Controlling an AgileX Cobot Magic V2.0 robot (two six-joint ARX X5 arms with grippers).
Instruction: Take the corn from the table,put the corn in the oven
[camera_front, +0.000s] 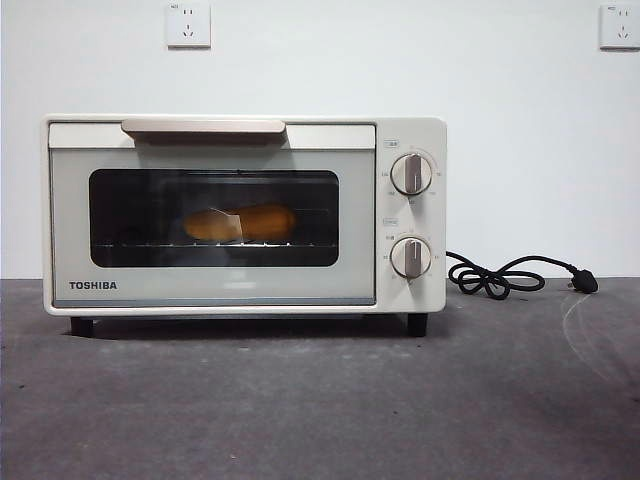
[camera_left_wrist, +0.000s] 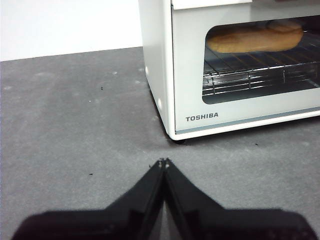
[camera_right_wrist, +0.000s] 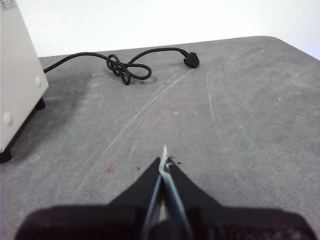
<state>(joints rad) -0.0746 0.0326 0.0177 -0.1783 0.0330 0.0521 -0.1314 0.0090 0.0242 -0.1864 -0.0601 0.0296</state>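
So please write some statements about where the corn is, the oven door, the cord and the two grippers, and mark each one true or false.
1. The corn lies on the rack inside the oven. True.
2. The oven door stands open. False: it is closed, and the corn shows through the glass window.
3. The left gripper holds the corn. False: its jaws are shut on nothing, above bare table near the oven's front corner.
4. The black cord lies on the table beside the oven's knob side. True.
5. The right gripper is reaching into the oven. False: it is shut, over the table beside the oven.
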